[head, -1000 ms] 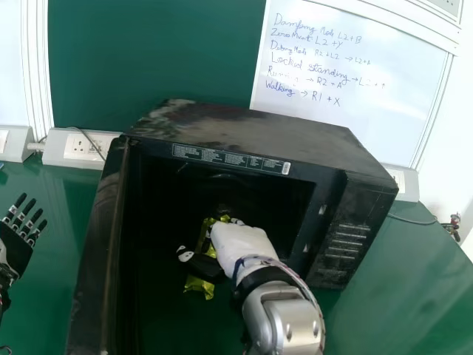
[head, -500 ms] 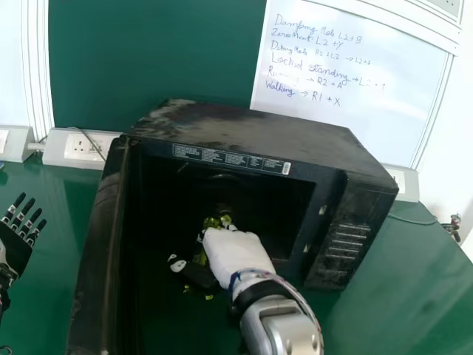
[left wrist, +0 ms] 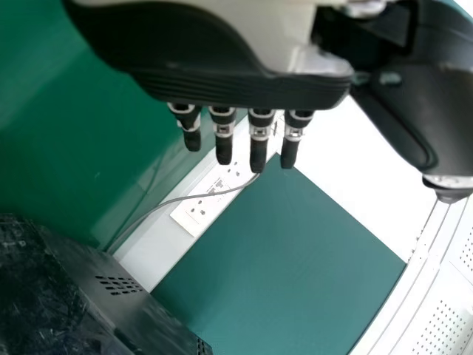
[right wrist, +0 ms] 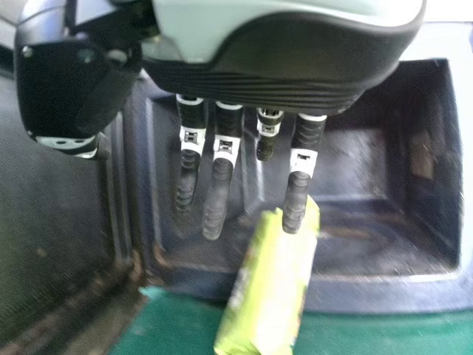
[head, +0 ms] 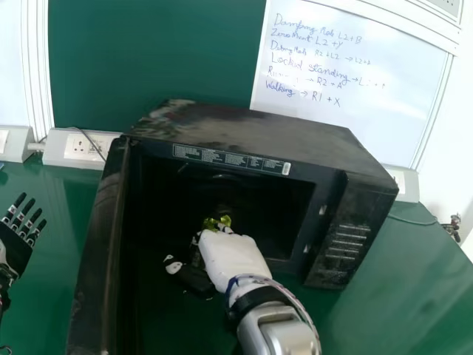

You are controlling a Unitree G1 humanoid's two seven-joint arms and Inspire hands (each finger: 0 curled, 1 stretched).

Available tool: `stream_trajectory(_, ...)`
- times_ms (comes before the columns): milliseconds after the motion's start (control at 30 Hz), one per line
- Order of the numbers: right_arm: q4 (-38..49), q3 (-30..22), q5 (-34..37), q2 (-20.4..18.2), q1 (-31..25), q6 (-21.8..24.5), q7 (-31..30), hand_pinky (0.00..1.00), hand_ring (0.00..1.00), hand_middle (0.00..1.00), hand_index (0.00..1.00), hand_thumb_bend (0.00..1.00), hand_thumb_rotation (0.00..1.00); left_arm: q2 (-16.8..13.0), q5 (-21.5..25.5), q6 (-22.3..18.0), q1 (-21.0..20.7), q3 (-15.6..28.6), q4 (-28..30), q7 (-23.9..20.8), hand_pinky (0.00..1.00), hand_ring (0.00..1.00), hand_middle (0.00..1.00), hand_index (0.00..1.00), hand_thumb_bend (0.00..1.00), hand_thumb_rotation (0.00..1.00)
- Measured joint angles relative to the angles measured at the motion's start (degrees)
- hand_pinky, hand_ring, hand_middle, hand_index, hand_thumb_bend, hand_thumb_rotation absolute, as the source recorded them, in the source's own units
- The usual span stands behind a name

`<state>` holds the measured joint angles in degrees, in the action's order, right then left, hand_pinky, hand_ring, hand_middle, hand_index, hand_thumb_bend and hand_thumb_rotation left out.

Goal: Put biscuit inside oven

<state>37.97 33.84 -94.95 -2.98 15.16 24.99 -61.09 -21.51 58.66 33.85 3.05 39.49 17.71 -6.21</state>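
Observation:
In the head view my right hand (head: pixel 230 259) is at the mouth of the black oven (head: pixel 244 139), palm side hidden, over the yellow-green biscuit packet (head: pixel 225 220), most of which it hides. The right wrist view has my right hand (right wrist: pixel 259 81) with its fingers straight and the thumb held apart. There the packet (right wrist: pixel 270 288) spans the front rim of the oven (right wrist: pixel 369 294), its far end inside; one fingertip overlaps that end, contact unclear. My left hand (head: pixel 16 248) stays at the far left, fingers straight; the left wrist view has the same hand (left wrist: pixel 236 85).
The oven door (head: pixel 96 244) stands wide open on the left side. Sockets (head: pixel 83 146) and a cable run along the back of the green table (head: pixel 399 296). A whiteboard (head: pixel 347 89) is behind.
My right hand has shifted a little left across the oven's mouth, its thumb with it. Less of the packet shows, its near end no longer in sight in the head view. The left hand has kept still.

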Motion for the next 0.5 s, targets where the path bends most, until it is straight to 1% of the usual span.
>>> stream_trajectory(67, 0.8, 0.3, -0.1, 0.1, 0.0, 0.0, -0.5, 0.40, 0.43, 0.48, 0.63, 0.65, 0.26, 0.0, 0.0, 0.0, 0.0, 0.0, 0.0, 0.0, 1.00, 1.00, 0.99, 0.98, 0.51, 0.23)
stream_trajectory(133, 1.3, 0.4, -0.1, 0.1, 0.0, 0.0, -0.8, 0.45, 0.46, 0.50, 0.62, 0.64, 0.26, 0.0, 0.0, 0.0, 0.0, 0.0, 0.0, 0.0, 1.00, 1.00, 0.99, 0.98, 0.50, 0.23)
stream_trajectory(200, 1.3, 0.6, 0.0, 0.1, 0.0, 0.0, -0.8, 0.45, 0.47, 0.50, 0.60, 0.64, 0.26, 0.0, 0.1, 0.0, 0.0, 0.0, 0.0, 0.0, 1.00, 1.00, 0.99, 0.98, 0.50, 0.23)
stream_trajectory(233, 1.3, 0.7, 0.0, 0.2, -0.1, 0.0, -0.8, 0.40, 0.42, 0.47, 0.60, 0.64, 0.26, 0.0, 0.1, 0.0, 0.0, 0.0, 0.0, 0.0, 1.00, 1.00, 0.99, 0.98, 0.50, 0.22)
stream_trajectory(267, 1.2, 0.8, 0.1, 0.2, -0.1, 0.0, -0.8, 0.39, 0.41, 0.46, 0.60, 0.64, 0.25, 0.0, 0.1, 0.0, 0.0, 0.0, 0.0, 0.0, 1.00, 1.00, 0.99, 0.98, 0.50, 0.22)
stream_trajectory(367, 0.7, 1.2, 1.0, 0.5, -0.7, 0.1, 0.0, 0.31, 0.35, 0.42, 0.61, 0.63, 0.24, 0.1, 0.1, 0.0, 0.0, 0.0, 0.1, 0.0, 1.00, 1.00, 0.99, 0.98, 0.50, 0.22)
stream_trajectory(433, 0.5, 1.7, 1.8, 0.8, -1.4, 0.4, 0.3, 0.31, 0.35, 0.43, 0.62, 0.62, 0.25, 0.2, 0.1, 0.0, 0.0, 0.0, 0.1, 0.0, 1.00, 1.00, 0.98, 0.98, 0.50, 0.22)
stream_trajectory(500, 0.5, 2.1, 2.3, 1.2, -2.3, 0.9, 0.7, 0.28, 0.32, 0.41, 0.62, 0.61, 0.25, 0.3, 0.1, 0.0, 0.0, 0.0, 0.1, 0.0, 1.00, 1.00, 0.98, 0.98, 0.49, 0.22)
